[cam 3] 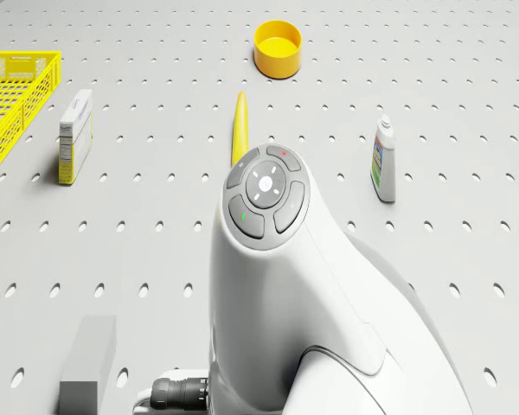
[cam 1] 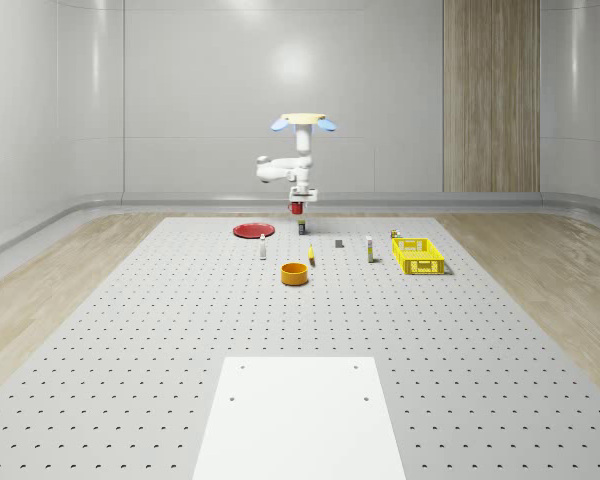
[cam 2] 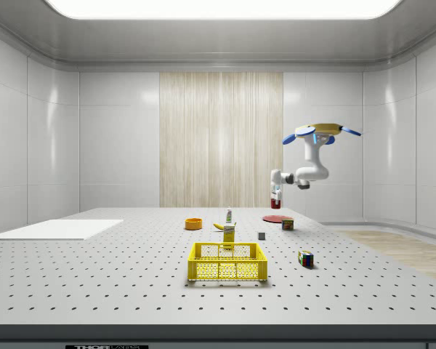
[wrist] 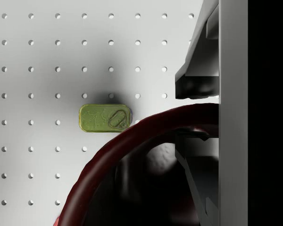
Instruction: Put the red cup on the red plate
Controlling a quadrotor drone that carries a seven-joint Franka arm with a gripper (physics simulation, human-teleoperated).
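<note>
drone hovering by red plate | jaws clamped on red cup — airborne

Claw clamped, drone airborne

The fingers close across the cup rim, one outside the wall, one inside, with the drone hovering above them. Directly below the fingers a tin stands upright on the table. The plate sits toward the whole-scene view's left of the fingers; the bowl and basket lie nearer that camera.
</note>
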